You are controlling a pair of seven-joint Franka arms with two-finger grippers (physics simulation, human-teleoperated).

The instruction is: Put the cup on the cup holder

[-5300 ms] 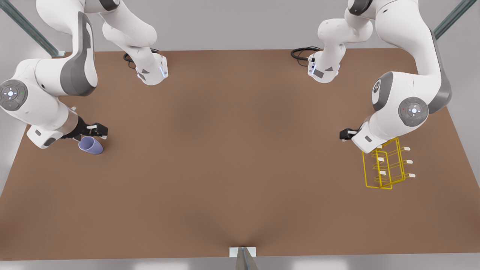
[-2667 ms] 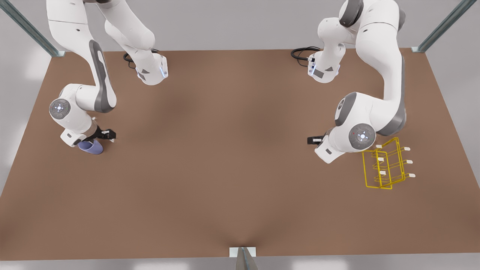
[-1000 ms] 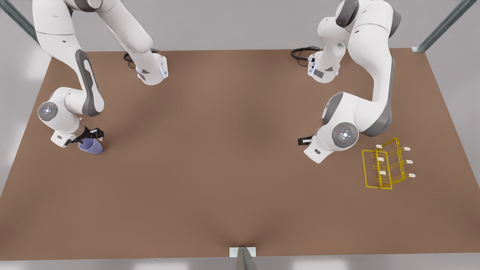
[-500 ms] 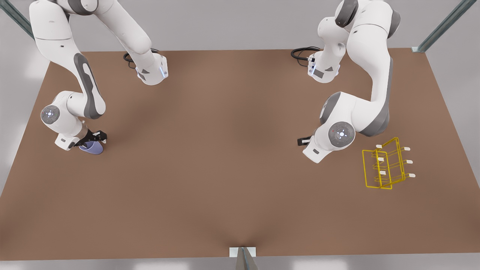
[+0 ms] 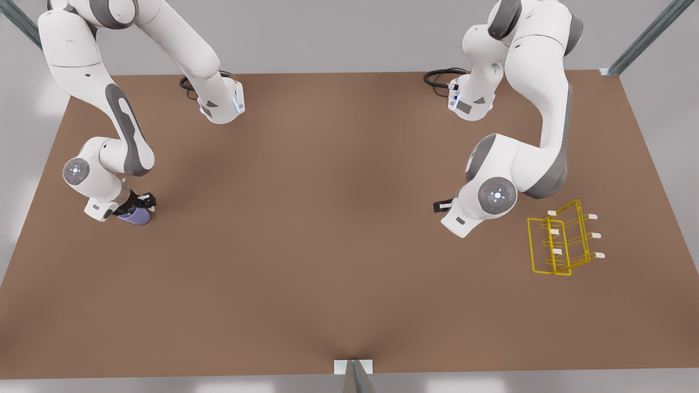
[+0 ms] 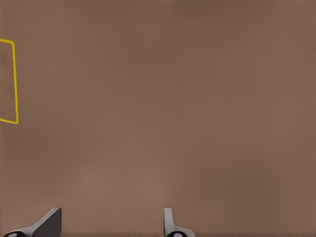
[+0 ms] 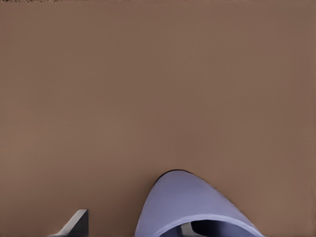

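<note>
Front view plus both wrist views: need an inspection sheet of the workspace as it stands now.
Surface: brown table, bare in the middle.
Job's things: cup at the front view's left; cup holder at its right, far apart.
Clutter: nothing seen.
Grippers: right hand open, fingers straddling the cup's wall; left hand open, waiting beside the cup holder.
Cables: black loops by each arm base.
Surroundings: grey walls, metal struts.
</note>
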